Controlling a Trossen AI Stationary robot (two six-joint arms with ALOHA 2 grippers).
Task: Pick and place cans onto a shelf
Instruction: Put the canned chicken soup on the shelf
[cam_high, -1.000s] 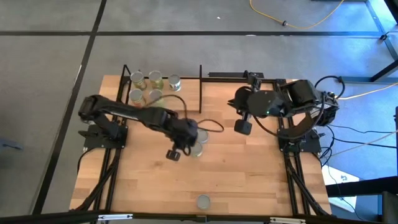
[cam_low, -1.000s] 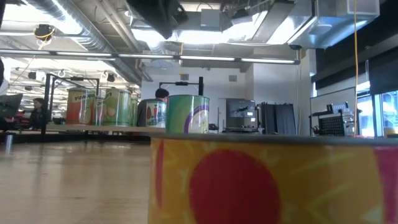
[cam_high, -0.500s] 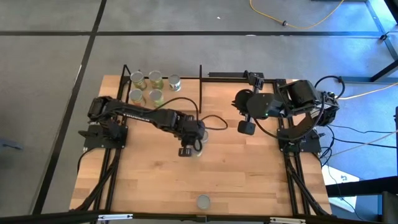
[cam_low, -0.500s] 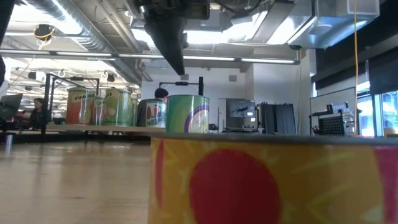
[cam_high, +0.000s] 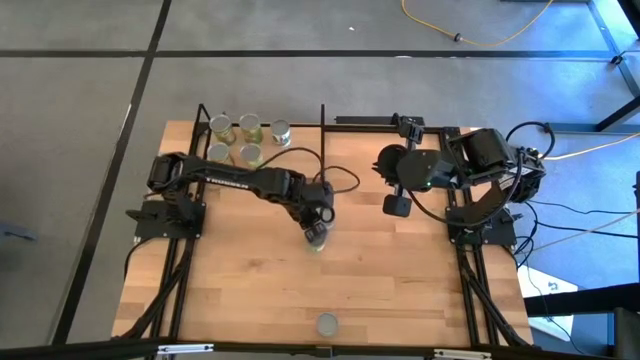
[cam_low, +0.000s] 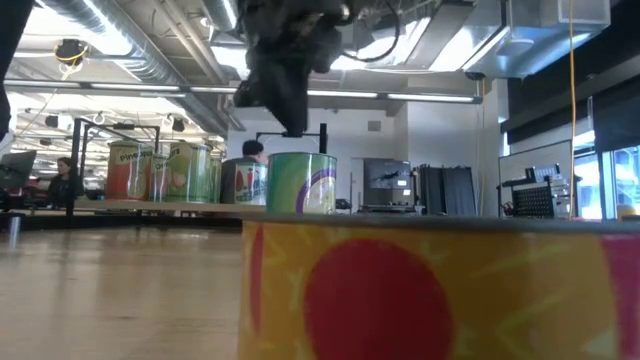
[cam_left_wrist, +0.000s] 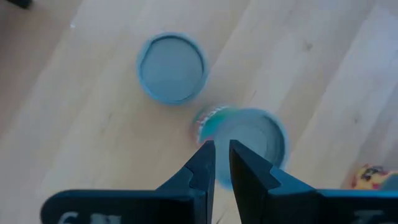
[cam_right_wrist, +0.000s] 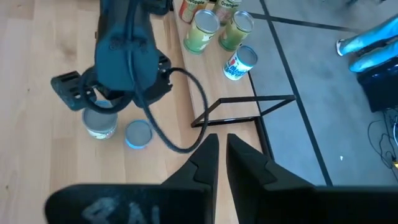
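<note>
Blond wood planks are forming the tabletop (cam_high: 380, 280), where the left gripper (cam_left_wrist: 222, 155) is hovering over two round tins mid-table, its dark fingers nearly together and holding nothing. One tin (cam_left_wrist: 252, 144) is sitting right under the fingertips, the other (cam_left_wrist: 172, 67) just beside it. Five more cans (cam_high: 247, 130) are standing on the black-posted shelf (cam_high: 262, 148). A lone can (cam_high: 326, 324) is resting near the front edge. The right gripper (cam_right_wrist: 221, 149) is waiting aloft, jaws narrow and empty.
</note>
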